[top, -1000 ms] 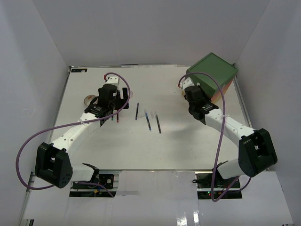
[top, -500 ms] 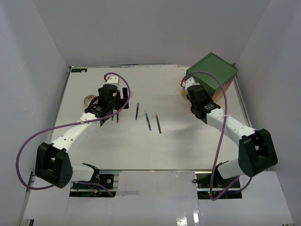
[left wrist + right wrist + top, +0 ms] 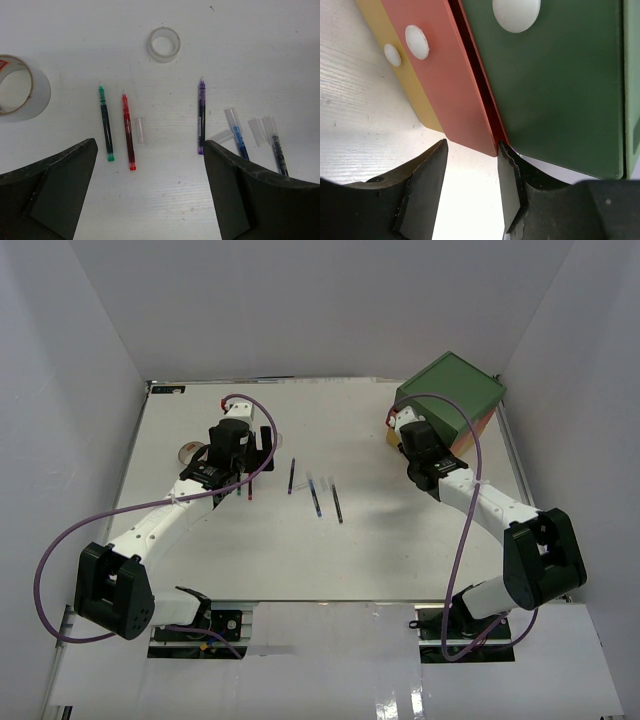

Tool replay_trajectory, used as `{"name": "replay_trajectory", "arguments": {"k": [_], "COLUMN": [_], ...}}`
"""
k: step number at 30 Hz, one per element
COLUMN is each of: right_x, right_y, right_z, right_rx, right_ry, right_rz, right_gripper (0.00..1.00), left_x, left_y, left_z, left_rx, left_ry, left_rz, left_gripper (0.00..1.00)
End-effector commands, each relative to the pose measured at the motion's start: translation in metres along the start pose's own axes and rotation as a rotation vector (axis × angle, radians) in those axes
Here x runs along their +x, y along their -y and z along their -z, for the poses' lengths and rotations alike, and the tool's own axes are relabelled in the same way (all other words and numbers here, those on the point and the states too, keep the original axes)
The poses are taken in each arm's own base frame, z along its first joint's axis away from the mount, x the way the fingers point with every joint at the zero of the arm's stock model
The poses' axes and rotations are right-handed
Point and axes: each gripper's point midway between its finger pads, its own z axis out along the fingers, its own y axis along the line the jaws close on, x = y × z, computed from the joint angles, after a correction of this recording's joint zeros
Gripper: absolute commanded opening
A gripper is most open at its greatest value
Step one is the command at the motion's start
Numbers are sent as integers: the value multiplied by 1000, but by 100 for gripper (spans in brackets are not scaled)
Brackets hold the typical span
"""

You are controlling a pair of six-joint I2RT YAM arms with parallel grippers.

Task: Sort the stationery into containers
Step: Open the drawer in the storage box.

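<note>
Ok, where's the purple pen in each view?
Top external: purple pen mid-table, leftmost of the three pens lying in the open.
Left wrist: right of centre, lying lengthways up the picture.
Right wrist: not in it.
Shared landmark: the large tape roll, left of the pen in top external and left wrist.

the right arm's black two-finger gripper [image 3: 402, 428] has barely moved, closing on the small green-topped three-drawer chest [image 3: 455, 388]

A green drawer [image 3: 560, 100], orange-red drawer [image 3: 452, 90], yellow drawer [image 3: 412, 87], white knobs [image 3: 516, 12]; green pen [image 3: 105, 122], red pen [image 3: 128, 132], purple pen [image 3: 201, 117].
</note>
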Motion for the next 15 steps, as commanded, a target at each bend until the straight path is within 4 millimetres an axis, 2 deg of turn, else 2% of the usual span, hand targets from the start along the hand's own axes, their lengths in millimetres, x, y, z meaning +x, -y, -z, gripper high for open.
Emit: {"name": "replay_trajectory", "arguments": {"k": [1, 6, 15], "right_x": [2, 0, -11], "right_y": [-7, -9, -5], "right_z": [-4, -4, 2], "right_rx": [-33, -58, -121], "right_ry": [-2, 15, 81], "right_rz": [-8, -5, -4], "right_gripper": [50, 48, 36], "left_x": [-4, -3, -1], "left_y": [-1, 0, 0], "left_z": [4, 3, 1], "left_rx": [5, 6, 6], "left_ry": [17, 13, 7], "left_rz": [-1, -1, -6], "left_gripper": [98, 98, 98]}}
